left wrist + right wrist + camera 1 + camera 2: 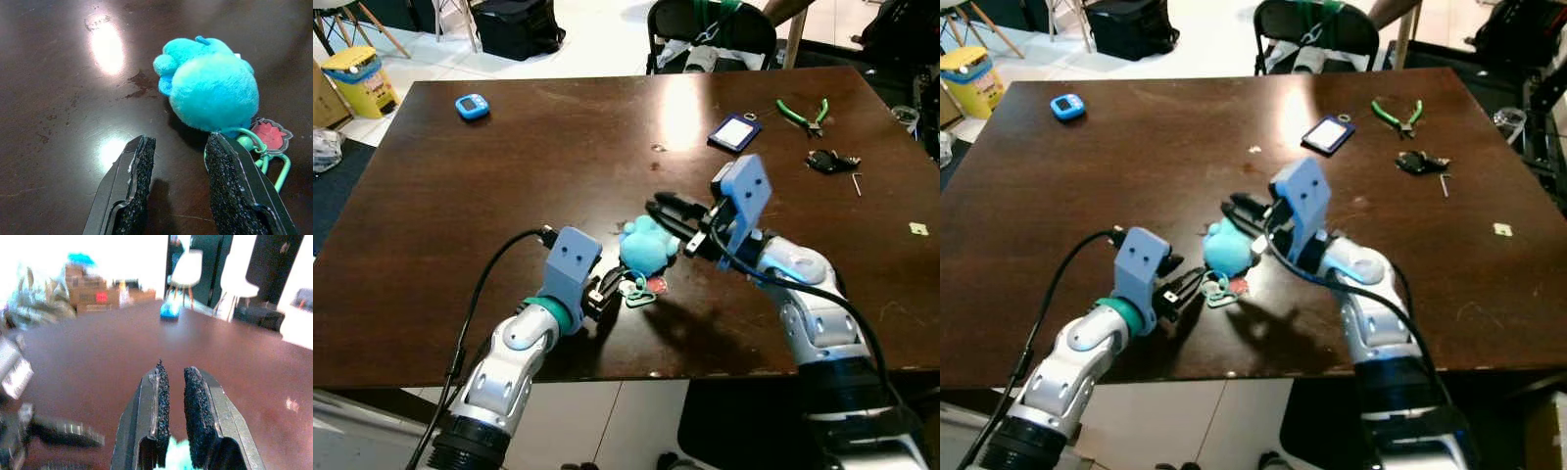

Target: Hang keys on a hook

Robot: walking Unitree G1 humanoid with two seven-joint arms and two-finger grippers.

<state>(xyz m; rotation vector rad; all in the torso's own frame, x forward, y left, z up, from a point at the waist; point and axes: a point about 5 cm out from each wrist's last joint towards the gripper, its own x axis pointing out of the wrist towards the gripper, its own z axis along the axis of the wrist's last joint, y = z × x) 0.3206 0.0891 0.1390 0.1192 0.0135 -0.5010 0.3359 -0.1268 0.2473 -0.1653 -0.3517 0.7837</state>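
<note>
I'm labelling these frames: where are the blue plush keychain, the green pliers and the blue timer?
blue plush keychain (644, 249), left eye view, middle of its fuzzy body.
green pliers (801, 114), left eye view, on the handles.
blue timer (472, 106), left eye view, its face.

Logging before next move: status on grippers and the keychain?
Left gripper open, low beside the plush keychain. Right gripper above the plush, fingers near together, nothing gripped. Keychain flat on the table. No hook seen.

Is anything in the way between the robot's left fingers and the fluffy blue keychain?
No. The left gripper sits open right beside the keychain, with bare table between them. The right gripper hovers at the keychain's far side.
</note>
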